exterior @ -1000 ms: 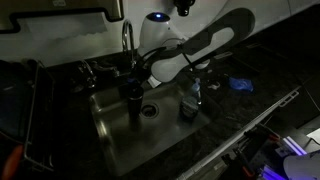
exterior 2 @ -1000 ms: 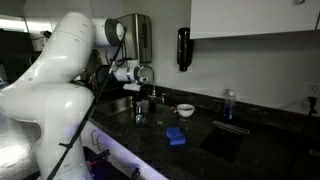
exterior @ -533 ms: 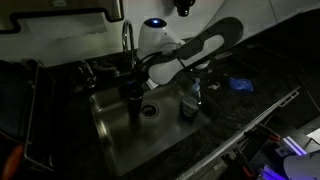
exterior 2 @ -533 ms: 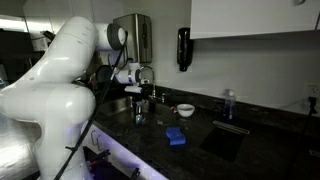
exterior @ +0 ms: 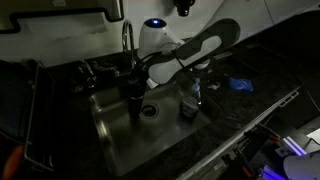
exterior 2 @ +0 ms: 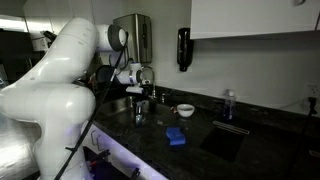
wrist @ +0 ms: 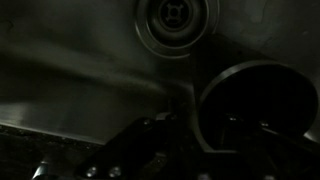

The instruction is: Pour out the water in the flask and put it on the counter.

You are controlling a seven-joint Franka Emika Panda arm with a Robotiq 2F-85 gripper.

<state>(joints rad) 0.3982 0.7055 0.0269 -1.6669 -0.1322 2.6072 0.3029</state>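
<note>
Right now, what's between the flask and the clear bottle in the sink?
The drain lies between the flask and the clear bottle. A dark round container also sits in that stretch, as seen in an exterior view.

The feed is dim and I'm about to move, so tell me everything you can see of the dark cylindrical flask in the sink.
The dark, near-black straight-sided cylindrical flask stands upright in the steel sink basin, close beside the round drain. The wrist view looks down into its round open mouth. The inside is too dark to show any water. Its surface looks plain and unmarked, but the material is unclear. The claw hangs right at its rim. Whether it grips the flask cannot be told.
</note>
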